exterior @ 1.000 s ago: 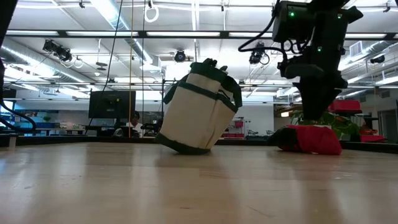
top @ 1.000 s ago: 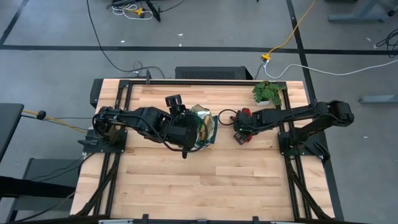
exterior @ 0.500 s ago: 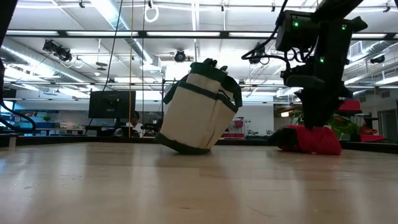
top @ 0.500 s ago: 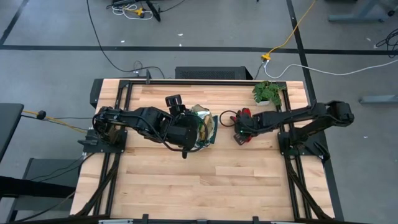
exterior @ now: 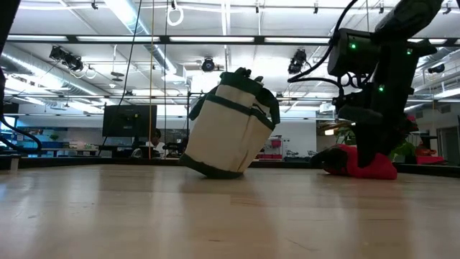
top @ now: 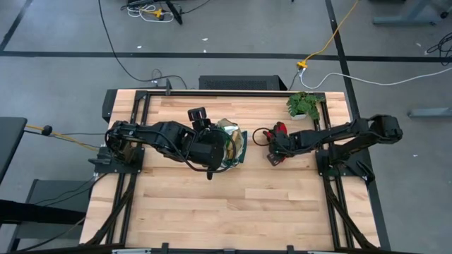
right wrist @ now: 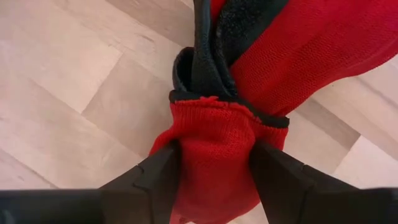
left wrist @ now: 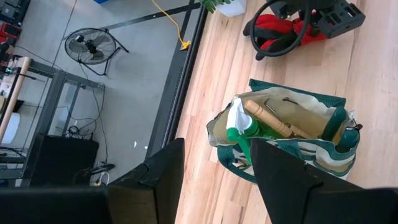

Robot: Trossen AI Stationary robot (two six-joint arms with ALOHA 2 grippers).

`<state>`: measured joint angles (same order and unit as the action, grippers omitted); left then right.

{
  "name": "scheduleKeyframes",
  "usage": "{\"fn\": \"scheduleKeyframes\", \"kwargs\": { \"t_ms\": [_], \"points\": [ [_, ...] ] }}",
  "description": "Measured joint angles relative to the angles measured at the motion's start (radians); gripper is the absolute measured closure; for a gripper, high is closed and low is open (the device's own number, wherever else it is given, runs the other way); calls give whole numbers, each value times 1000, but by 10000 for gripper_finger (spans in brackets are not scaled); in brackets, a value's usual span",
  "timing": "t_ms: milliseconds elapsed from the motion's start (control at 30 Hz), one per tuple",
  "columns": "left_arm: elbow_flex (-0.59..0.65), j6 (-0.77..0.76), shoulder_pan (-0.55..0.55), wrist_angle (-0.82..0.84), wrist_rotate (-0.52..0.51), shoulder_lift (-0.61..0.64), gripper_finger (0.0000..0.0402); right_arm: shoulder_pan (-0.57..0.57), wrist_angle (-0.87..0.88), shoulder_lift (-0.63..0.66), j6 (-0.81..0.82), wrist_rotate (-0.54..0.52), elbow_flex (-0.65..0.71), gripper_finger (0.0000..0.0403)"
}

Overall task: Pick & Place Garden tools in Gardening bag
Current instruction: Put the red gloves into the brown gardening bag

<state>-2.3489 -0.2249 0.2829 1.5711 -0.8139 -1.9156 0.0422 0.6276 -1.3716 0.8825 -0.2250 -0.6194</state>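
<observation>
The beige gardening bag (top: 233,144) with green trim stands tilted on the table (exterior: 230,129). In the left wrist view it (left wrist: 292,146) holds the green spray bottle (left wrist: 239,127) and wooden tool handles (left wrist: 273,121). My left gripper (left wrist: 217,180) is open above the bag, touching nothing. The red-and-black gloves (top: 277,129) lie bunched on the table to the bag's right (exterior: 374,167). My right gripper (right wrist: 214,168) is part open around them, low over the table (exterior: 366,158). My right gripper has the red knitted cuff end (right wrist: 214,137) of the bunched gloves between its two fingers, one on each side. The fingers come from above, slanting down from the table's right. The gloves lie on the table, the black part beyond the cuff.
A small leafy potted plant (top: 304,104) stands at the far right corner. A dark cable loop (top: 258,134) lies between bag and gloves. Bare wood spreads across the near half of the table (top: 233,204).
My right gripper has come down onto the gloves and tipped, its wrist shifting a little toward the table's right edge. The gloves stay on the table. The bag and my left arm have kept still.
</observation>
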Motion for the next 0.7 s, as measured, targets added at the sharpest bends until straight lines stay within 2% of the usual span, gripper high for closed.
{"fn": "scheduleKeyframes", "kwargs": {
  "t_ms": [233,333,567,700],
  "points": [
    [0,0,0,0,0,0,211,0,-8,0,0,-3,7,223],
    [0,-1,0,0,0,0,211,0,-8,0,0,-2,7,259],
    [0,-1,0,0,0,0,211,0,-13,0,-29,24,7,381],
    [0,-2,0,0,0,0,211,1,-18,0,-27,27,8,382]
  ]
}}
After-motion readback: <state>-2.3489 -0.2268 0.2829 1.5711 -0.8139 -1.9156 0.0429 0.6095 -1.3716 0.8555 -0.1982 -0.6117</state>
